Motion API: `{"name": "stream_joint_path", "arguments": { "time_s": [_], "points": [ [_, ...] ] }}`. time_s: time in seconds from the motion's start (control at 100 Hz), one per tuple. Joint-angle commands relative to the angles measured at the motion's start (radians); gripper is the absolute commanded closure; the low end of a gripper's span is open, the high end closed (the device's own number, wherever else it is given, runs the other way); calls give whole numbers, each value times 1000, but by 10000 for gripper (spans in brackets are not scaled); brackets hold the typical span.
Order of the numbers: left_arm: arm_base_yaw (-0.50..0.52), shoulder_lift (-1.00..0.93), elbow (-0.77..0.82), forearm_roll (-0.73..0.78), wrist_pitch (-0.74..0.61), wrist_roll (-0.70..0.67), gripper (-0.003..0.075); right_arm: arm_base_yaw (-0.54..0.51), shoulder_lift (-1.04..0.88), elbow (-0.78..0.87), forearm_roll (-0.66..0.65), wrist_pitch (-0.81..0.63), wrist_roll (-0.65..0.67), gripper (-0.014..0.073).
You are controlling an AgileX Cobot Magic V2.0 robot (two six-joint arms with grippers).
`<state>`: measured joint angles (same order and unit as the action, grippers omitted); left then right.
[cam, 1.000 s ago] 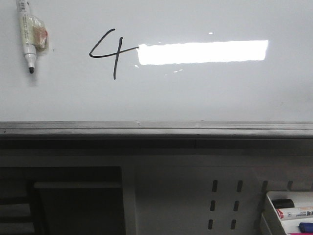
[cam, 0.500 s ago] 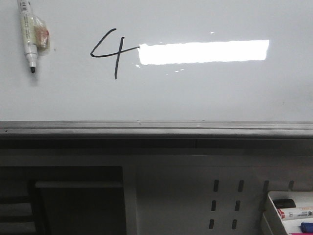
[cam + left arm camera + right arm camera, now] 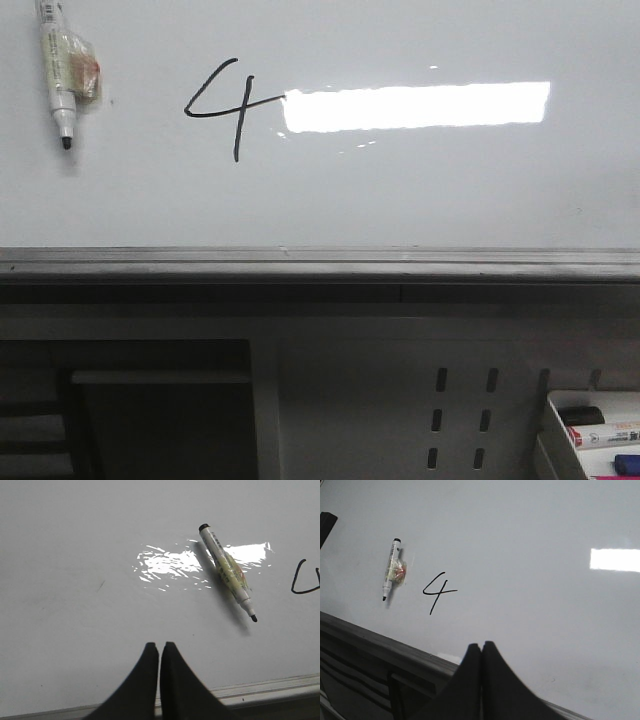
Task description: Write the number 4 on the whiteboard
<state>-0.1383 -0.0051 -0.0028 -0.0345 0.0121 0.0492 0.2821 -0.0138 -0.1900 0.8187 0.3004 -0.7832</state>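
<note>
Nearest the robot, low on the right, sits a white plastic tray [image 3: 552,412] with a few marker pens [image 3: 603,435] lying in it, next to a grey metal panel with small slots [image 3: 460,415]. Just beyond that, a long grey metal edge rail [image 3: 320,262] runs from left to right along the near edge of the big shiny white whiteboard [image 3: 420,190]. The black left gripper [image 3: 159,649] has its two fingers pressed together with nothing between them. The black right gripper [image 3: 482,647] is pinched together the same way and has nothing in it. Farther up the board, the thin black hand-drawn number 4 [image 3: 231,106] sits left of the middle, and its cross stroke runs into a bright rectangle of light glare [image 3: 416,106]. A white marker pen with a black tip [image 3: 56,75] lies on the board at the far left, well apart from the number, pointing down toward the rail.
</note>
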Motion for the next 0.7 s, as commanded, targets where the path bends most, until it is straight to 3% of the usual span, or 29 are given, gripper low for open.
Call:
{"name": "stream_joint_path", "arguments": {
  "time_s": [0.0,0.19,0.33,0.52,0.69],
  "points": [
    [4,-26,29,-3,-69,-14,741,-4,-8,-23,21,-64,-6,659],
    [4,-26,29,-3,-69,-14,741,-20,-8,26,-160,-166,44,659],
    [4,-26,29,-3,-69,-14,741,-137,-8,78,-293,-217,150,659],
    [4,-26,29,-3,-69,-14,741,-291,-8,114,-628,-209,427,659],
    [4,-26,29,-3,-69,-14,741,-295,-10,164,-711,-232,467,659]
  ]
}}
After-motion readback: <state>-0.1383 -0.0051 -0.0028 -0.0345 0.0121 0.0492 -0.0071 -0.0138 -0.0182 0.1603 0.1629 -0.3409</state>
